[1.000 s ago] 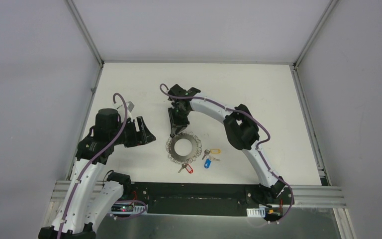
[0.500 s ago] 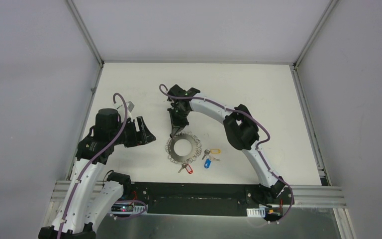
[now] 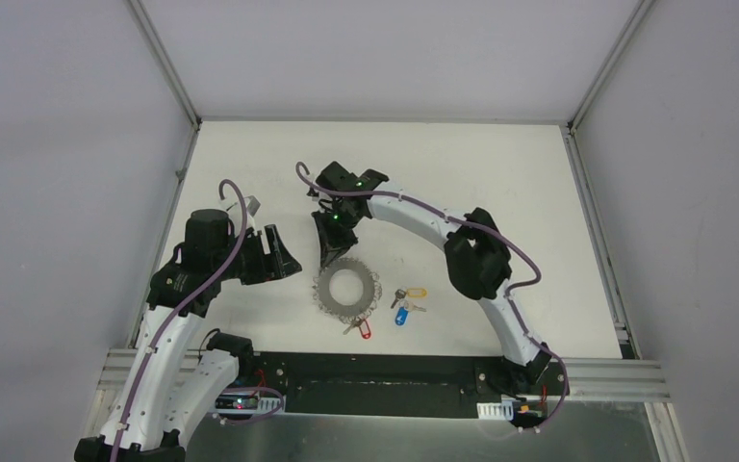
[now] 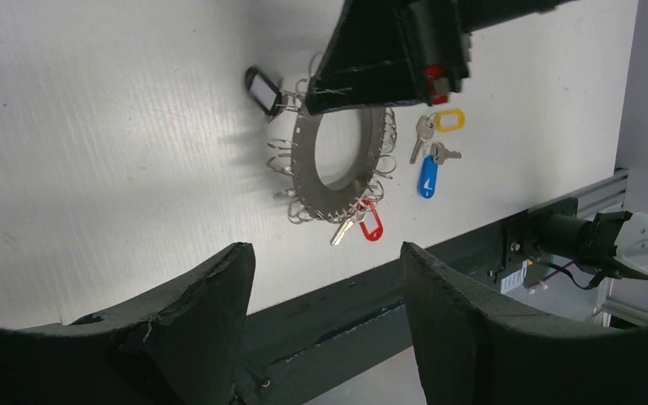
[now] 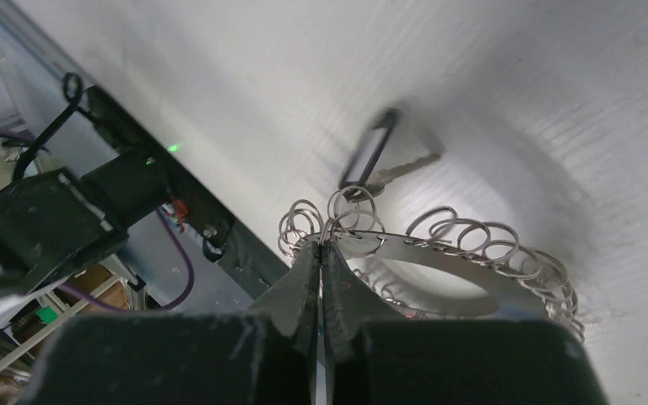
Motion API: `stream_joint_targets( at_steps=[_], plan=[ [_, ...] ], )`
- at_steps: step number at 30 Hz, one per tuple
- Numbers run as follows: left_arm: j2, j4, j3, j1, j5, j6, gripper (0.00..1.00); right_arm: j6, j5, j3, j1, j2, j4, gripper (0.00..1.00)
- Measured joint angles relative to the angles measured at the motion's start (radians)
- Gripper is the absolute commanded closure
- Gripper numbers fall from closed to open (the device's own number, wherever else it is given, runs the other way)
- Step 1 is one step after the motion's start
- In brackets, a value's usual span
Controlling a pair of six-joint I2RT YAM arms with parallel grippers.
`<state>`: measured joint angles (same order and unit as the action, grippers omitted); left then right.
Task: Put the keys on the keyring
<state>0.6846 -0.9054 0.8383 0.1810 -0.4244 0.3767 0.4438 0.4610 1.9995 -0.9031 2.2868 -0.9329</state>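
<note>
The keyring (image 3: 330,294) is a flat metal disc with a round hole and several wire loops round its rim. My right gripper (image 3: 328,260) is shut on a loop at its far-left rim (image 5: 321,246), and the disc (image 5: 439,261) hangs tilted from that edge. The keys lie loose on the table just right of the disc: the yellow-tagged key (image 3: 412,293) and the blue-tagged key (image 3: 402,314), both seen in the left wrist view too (image 4: 449,121) (image 4: 427,177). My left gripper (image 4: 327,257) stands open and empty, left of the disc (image 4: 308,160).
A red-tagged key (image 3: 363,328) hangs from a loop at the disc's near rim. A black-tagged key (image 5: 369,160) hangs from a loop beside my right fingertips. The black rail (image 4: 439,253) marks the table's near edge.
My right gripper has closed on the disc's far-left rim and moved left. The disc has shifted a little left and tilted. The left arm has not moved.
</note>
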Motion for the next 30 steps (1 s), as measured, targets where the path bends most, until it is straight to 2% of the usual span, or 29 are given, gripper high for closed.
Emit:
stream_joint_targets(
  at_steps=[13,21,30],
  plan=[
    [-0.040,0.005,-0.003,0.000,0.000,0.000,0.34,-0.080,0.119,-0.175,-0.006,-0.325,0.082,1.00],
    [-0.056,0.015,-0.003,0.000,-0.003,-0.001,0.35,-0.112,0.186,-0.304,-0.006,-0.382,0.175,1.00],
    [-0.056,0.016,-0.004,0.000,-0.006,-0.001,0.35,-0.101,0.167,-0.334,-0.002,-0.383,0.200,1.00]
  ],
)
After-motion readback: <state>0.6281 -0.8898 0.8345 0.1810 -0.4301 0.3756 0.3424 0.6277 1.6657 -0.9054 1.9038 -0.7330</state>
